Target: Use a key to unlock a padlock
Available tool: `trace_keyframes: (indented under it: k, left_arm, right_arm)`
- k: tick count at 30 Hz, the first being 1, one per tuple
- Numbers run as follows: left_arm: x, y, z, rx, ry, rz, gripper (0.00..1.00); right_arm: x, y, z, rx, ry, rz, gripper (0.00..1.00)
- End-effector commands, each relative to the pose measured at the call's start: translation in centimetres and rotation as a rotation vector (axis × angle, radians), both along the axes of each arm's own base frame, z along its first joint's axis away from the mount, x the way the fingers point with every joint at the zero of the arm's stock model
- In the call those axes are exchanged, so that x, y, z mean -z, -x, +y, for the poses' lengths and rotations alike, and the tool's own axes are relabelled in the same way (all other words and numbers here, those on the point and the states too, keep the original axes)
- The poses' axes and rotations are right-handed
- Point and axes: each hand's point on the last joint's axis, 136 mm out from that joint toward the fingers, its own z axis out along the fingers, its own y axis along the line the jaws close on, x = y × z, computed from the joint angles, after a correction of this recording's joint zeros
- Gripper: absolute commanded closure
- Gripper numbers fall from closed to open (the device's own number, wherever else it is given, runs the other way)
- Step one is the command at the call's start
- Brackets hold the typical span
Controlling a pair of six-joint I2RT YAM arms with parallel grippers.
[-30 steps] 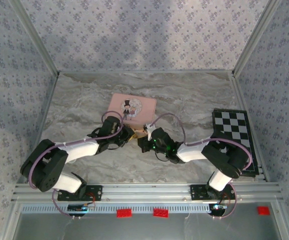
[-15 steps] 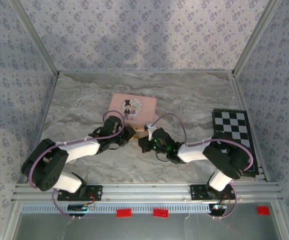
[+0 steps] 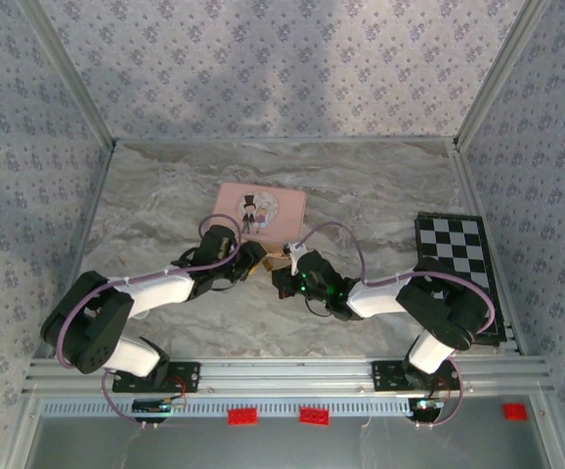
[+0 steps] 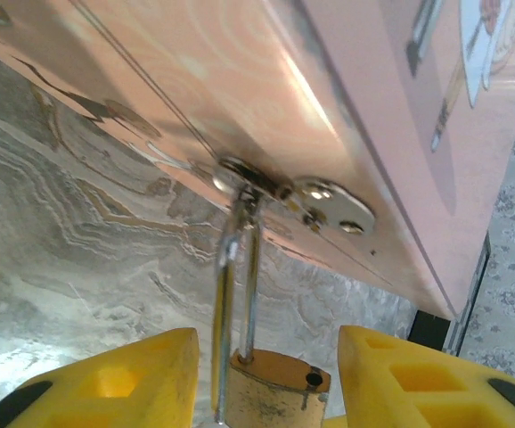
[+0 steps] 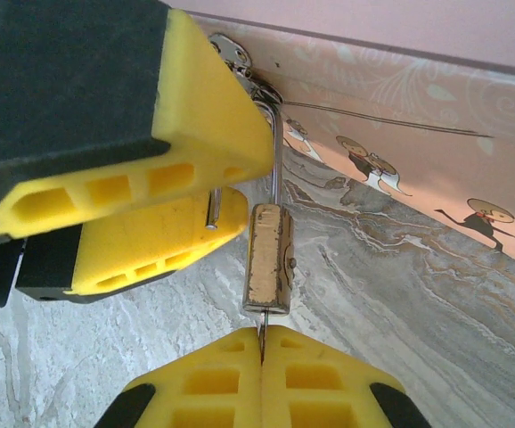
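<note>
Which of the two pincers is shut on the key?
The right pincer: its yellow fingers press together on the thin key going into the padlock. The left pincer is open, gaps showing either side of the padlock.

The tightest spot is the near edge of the pink rectangular tin with a cartoon couple (image 3: 263,207), where the small brass padlock with a thin silvery shackle (image 5: 269,259) is hooked to the tin's clasp. The left gripper (image 3: 255,257) brackets the padlock, yellow fingers (image 5: 195,125) spread, leaving only a narrow gap on each side of the brass body. The right gripper (image 5: 262,341), pinched on a thin metal key (image 5: 261,323), blocks the body's free end. The grey marbled table (image 3: 146,215) lies bare to the left, beyond the tin, and between the tin and the black-and-white checkerboard (image 3: 454,264) at the right edge. Patterned walls (image 3: 263,68) close three sides.
</note>
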Motion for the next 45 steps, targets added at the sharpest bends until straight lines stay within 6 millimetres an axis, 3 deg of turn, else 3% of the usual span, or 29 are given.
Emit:
trace_keyframes:
  k: [1, 9, 14, 18, 21, 25, 32, 38, 45]
  left_arm:
    - [0.2, -0.2, 1.0, -0.016, -0.020, -0.022, 0.51]
    - [-1.5, 0.3, 3.6, 0.016, -0.165, -0.103, 0.29]
    - [-3.7, 0.9, 7.2, 0.046, -0.357, -0.204, 0.10]
    - [-5.7, -0.8, 10.4, 0.058, -0.478, -0.246, 0.02]
    - [-6.5, -2.9, 11.5, 0.069, -0.507, -0.259, 0.00]
    - [-5.7, -5.5, 11.6, 0.106, -0.505, -0.225, 0.00]
    - [-3.8, -8.0, 10.7, 0.126, -0.481, -0.190, 0.00]
    - [-2.2, -8.3, 9.7, 0.153, -0.443, -0.160, 0.01]
    - [-0.5, -7.3, 8.3, 0.178, -0.405, -0.127, 0.03]
  right_arm:
    - [0.9, 0.2, -0.5, 0.012, 0.026, 0.013, 0.96]
    - [1.1, 0.0, -0.7, 0.029, 0.026, 0.021, 0.96]
    - [1.3, -0.3, -1.2, 0.057, 0.038, 0.029, 0.96]
    - [1.8, -0.4, -1.2, 0.061, 0.024, 0.055, 0.96]
    - [2.1, -0.5, -1.2, 0.060, 0.018, 0.061, 0.96]
    - [2.4, -0.5, -1.5, 0.079, 0.007, 0.086, 0.95]
    - [3.1, -0.5, -1.7, 0.090, 0.004, 0.108, 0.94]
    - [3.3, -1.1, -2.2, 0.116, -0.006, 0.127, 0.93]
    - [4.0, -1.4, -2.3, 0.115, -0.001, 0.157, 0.88]
